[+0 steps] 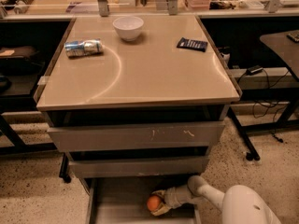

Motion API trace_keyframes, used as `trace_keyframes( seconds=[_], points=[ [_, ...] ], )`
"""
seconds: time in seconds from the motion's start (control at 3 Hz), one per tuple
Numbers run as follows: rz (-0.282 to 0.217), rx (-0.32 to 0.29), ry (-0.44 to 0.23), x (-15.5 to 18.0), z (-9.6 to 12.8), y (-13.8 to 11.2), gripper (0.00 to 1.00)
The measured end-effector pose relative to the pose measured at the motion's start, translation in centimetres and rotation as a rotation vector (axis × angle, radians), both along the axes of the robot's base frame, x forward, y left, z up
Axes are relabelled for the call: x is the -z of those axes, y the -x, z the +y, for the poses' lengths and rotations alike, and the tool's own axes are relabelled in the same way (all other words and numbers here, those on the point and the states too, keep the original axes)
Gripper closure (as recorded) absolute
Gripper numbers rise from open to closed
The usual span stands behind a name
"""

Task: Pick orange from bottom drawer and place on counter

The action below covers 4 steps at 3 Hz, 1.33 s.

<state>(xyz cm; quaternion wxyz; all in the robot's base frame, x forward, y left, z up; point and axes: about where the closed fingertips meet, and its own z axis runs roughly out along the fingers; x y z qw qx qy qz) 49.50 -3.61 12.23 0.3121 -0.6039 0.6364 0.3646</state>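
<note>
The orange (153, 203) is a small round fruit in the open bottom drawer (117, 204), near its middle on the flat grey floor. My gripper (158, 203) reaches in from the right at the end of a white arm, and its pale fingers (160, 211) sit around the orange, one above and one below. The counter (140, 73) is the glossy beige tabletop over the grey drawer cabinet.
On the counter stand a white bowl (128, 28), a crushed can (83, 47) lying on its side and a dark packet (192, 44). The two upper drawer fronts (135, 136) are pushed in. Black table legs and cables stand to the right on the speckled floor.
</note>
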Motion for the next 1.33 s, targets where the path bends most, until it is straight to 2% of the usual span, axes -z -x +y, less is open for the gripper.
trace_keyframes(
  seconds=[0.33, 0.67, 1.0, 1.33],
  points=[
    [0.0, 0.0, 0.0, 0.0, 0.0, 0.0, 1.0],
    [-0.021, 0.005, -0.014, -1.3, -0.3, 1.4, 1.0],
    [-0.097, 0.036, -0.036, -4.9, -1.9, 3.0, 1.0],
    [-0.204, 0.081, -0.034, -10.0, -5.3, 5.2, 1.0]
  ],
)
